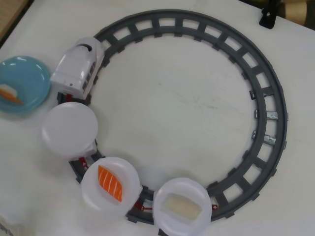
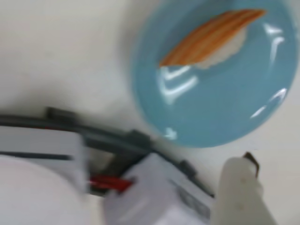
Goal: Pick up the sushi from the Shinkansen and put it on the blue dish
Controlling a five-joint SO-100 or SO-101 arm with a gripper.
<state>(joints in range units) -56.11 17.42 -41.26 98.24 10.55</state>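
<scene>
The sushi [image 1: 10, 94], a pale orange striped nigiri, lies on the blue dish [image 1: 27, 73] at the far left of the overhead view. The wrist view shows the same sushi [image 2: 211, 35] resting on the dish [image 2: 215, 103], with nothing touching it. The white Shinkansen [image 1: 78, 66] stands on the grey track [image 1: 236, 54] just right of the dish, and the round white plate [image 1: 69, 129] behind it is bare. A single white finger [image 2: 241, 187] of my gripper shows at the wrist view's lower right, below the dish rim and apart from the sushi. The other finger is out of frame.
Two more train plates follow: one [image 1: 110, 184] carries a deeper orange-red piece [image 1: 110, 183], one [image 1: 182, 206] a whitish piece [image 1: 181, 208]. The track loops around a bare white table middle [image 1: 187, 103]. A black object [image 1: 268, 17] sits at the top right corner.
</scene>
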